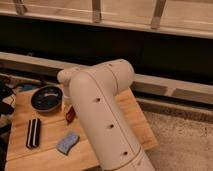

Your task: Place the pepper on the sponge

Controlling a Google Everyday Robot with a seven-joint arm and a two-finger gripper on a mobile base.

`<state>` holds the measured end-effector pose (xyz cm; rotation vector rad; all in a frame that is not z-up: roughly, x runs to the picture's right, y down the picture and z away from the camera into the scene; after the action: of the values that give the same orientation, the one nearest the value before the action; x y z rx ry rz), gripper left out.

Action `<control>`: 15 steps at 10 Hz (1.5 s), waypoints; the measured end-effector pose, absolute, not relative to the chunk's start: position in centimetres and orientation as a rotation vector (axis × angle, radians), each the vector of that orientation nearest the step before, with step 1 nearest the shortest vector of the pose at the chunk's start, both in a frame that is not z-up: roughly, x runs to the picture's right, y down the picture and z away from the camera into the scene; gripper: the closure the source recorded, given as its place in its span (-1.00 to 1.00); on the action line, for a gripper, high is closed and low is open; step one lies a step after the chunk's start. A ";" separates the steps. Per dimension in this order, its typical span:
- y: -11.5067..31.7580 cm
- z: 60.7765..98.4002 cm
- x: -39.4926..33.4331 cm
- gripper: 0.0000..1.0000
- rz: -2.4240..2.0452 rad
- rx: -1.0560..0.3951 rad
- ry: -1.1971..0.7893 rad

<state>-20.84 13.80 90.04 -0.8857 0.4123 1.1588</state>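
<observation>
Dark red and glossy, the small elongated pepper (70, 114) lies on the pale wooden table (131, 114) left of centre in the frame, tucked against the left edge of the robot's thick white arm (105, 117), which covers part of it. What shows of the pepper seems to run slantwise, its upper end toward the right and its lower end toward the left, though the covered part leaves that uncertain.

Below the pepper, toward the bottom left of the frame, sits the small light blue rectangular sponge (67, 143) with wavy edges. A strip of bare wood separates it from the pepper, and nothing rests on its top. The pepper is therefore not on the sponge; the sponge lies from it straight down the frame and slightly left.

A round dark blue bowl (46, 98) stands above and left of the pepper, and a black rectangular block (33, 133) with a white stripe lies left of the sponge.

Little of the gripper shows, as the arm's rounded segments cross the middle of the frame, but it is down at the pepper; whether it is open, shut or holding anything cannot be told. Which way the pepper lies from the gripper stays unsettled.
</observation>
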 end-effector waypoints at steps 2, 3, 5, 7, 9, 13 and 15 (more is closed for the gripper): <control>13.7 89.7 -21.0 0.70 1.158 -0.892 0.410; 13.8 89.7 -21.2 0.81 1.157 -0.894 0.409; 13.6 89.2 -21.3 0.84 1.153 -0.902 0.378; 12.4 87.2 -21.6 0.84 1.145 -0.929 0.263; 10.4 83.1 -22.4 0.84 1.102 -0.977 0.079; 8.1 78.0 -22.4 0.84 1.066 -1.033 -0.048; 9.0 77.6 -22.0 0.84 1.075 -1.007 -0.005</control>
<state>-21.96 9.01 77.58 -1.0070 -0.0048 1.0748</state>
